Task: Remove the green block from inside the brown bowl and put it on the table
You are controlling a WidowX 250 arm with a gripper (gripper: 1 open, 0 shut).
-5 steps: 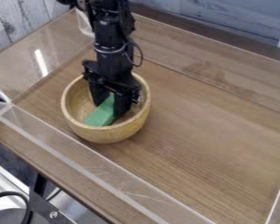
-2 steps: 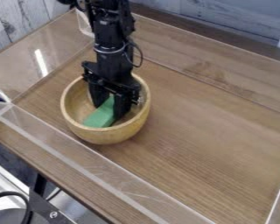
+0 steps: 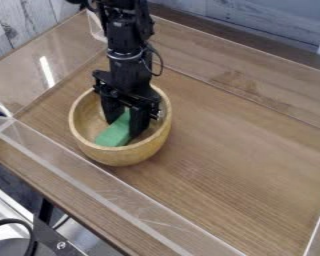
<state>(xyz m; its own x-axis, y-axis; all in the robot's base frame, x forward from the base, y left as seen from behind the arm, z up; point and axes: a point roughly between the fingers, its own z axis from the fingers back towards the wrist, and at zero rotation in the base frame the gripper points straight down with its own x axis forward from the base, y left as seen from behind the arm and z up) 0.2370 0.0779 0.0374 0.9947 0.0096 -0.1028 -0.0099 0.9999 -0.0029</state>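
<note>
Wood-grain counter (image 3: 230,150) edged by clear walls (image 3: 69,175), carrying one brown bowl (image 3: 89,140). One green block (image 3: 117,132) lies tilted inside the bowl. One hand (image 3: 131,118) reaches straight down into the bowl, fingers parted astride the block; whether they grip it cannot be told.

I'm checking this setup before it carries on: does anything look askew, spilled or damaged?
Nothing stands out. The block lies tilted inside the bowl, between the fingers of the gripper reaching straight down into it. The bowl sits upright on the table, with nothing spilled or broken.
</note>
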